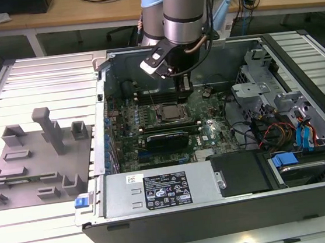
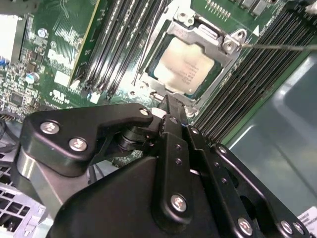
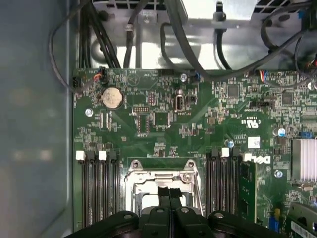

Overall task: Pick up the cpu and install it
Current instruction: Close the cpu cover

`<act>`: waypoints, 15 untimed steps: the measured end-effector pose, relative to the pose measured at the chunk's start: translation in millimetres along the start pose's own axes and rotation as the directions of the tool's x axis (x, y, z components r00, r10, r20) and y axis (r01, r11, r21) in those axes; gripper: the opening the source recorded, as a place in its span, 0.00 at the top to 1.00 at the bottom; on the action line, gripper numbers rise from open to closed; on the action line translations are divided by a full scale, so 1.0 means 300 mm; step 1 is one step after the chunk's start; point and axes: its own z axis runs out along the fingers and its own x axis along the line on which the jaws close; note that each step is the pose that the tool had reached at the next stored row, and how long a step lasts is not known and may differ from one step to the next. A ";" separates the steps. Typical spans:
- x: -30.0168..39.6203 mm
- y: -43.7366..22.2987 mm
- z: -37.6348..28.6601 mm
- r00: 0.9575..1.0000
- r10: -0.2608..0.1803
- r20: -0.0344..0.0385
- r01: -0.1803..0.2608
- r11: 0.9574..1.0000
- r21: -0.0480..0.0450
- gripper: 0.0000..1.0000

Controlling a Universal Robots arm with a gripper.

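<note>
As seen in the exterior view, slatted metal table (image 1: 28,72) under everything, carrying open computer case (image 1: 221,220) toward the exterior view's right and grey fixture tray (image 1: 33,171) with upright posts toward the exterior view's left, tray just beside case wall. Robot arm (image 1: 182,13) reaching down from above into case. Inside case: silver power supply (image 1: 158,189) along near wall, drive cage (image 1: 253,90) with blue tabs and coloured cables at the exterior view's right, green motherboard (image 1: 213,130) (image 3: 148,99) flat on case floor, long black expansion card (image 1: 164,139) between power supply and socket. Gripper (image 1: 185,86) (image 2: 168,101) (image 3: 170,194) low over motherboard, just beside the socket; in both wrist views jaws clenched together, tips meeting, nothing grasped. Metal socket frame (image 2: 198,34) (image 3: 161,176) square, screwed at corners, flanked on both sides by rows of black memory slots (image 2: 114,44) (image 3: 96,188). Cpu (image 1: 170,113) (image 2: 185,67) seated flat in socket, pale silver top up, framed by socket frame, not in the jaws. Tips at socket frame edge near cpu; contact with frame impossible to tell. Thin wire lever (image 2: 282,47) standing up from one frame corner. Round coin cell (image 3: 112,97) on motherboard, well apart from socket.
</note>
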 end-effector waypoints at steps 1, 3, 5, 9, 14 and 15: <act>0.000 -0.004 0.003 1.000 0.000 0.000 0.000 1.000 0.000 0.89; 0.000 -0.012 0.007 1.000 0.000 0.000 0.000 1.000 0.000 0.89; 0.000 -0.024 0.014 1.000 0.000 0.000 0.000 1.000 0.000 0.89; 0.000 -0.041 0.022 1.000 0.000 0.000 0.000 1.000 0.000 0.89; -0.001 -0.066 0.036 1.000 -0.011 0.000 0.011 1.000 -0.001 0.89; -0.001 -0.066 0.036 1.000 -0.025 0.000 0.025 1.000 -0.001 0.89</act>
